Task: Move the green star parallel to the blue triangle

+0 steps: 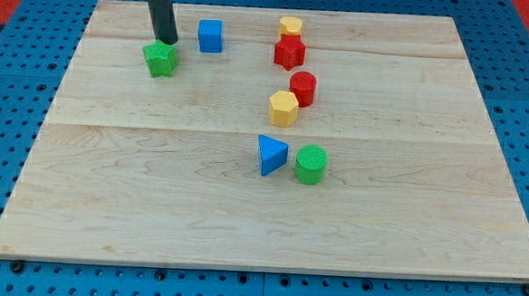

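The green star (161, 59) lies near the view's top left of the wooden board (153, 206). My tip (166, 40) stands just above the star's top edge, touching or almost touching it. The blue triangle (270, 155) lies near the board's middle, far to the lower right of the star. A green cylinder (310, 164) stands right next to the triangle on its right side.
A blue cube (210, 35) sits just right of my tip. A yellow heart (291, 27), a red star (289, 51), a red cylinder (302, 87) and a yellow hexagon (284, 108) form a column at top centre, above the triangle.
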